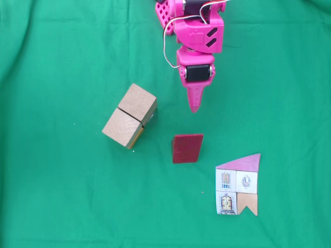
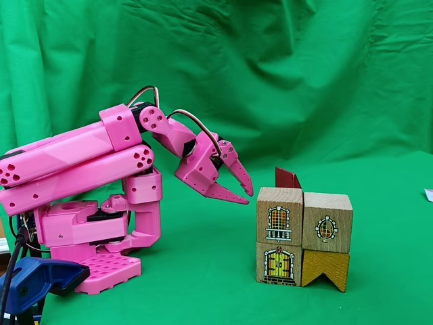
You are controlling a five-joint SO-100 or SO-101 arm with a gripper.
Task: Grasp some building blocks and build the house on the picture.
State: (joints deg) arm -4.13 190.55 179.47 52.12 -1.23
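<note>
The building blocks (image 1: 129, 114) stand left of centre in a fixed view, two pale cube tops side by side. In another fixed view they form a two-by-two stack (image 2: 303, 233) with printed windows, a door and a yellow notched piece. The dark-red slab (image 1: 187, 148) sits apart on the cloth to their right, and its tip (image 2: 287, 178) pokes up behind the stack. The picture (image 1: 238, 185), a paper house with a pink roof, lies flat at the lower right. My pink gripper (image 1: 194, 107) hangs open and empty above the slab, left of the stack's top (image 2: 247, 198).
Green cloth (image 1: 62, 196) covers the table and hangs as a backdrop (image 2: 304, 74). The pink arm's base (image 2: 101, 257) stands at the left, with a blue clamp (image 2: 40, 281) in front of it. Open cloth lies all around the blocks.
</note>
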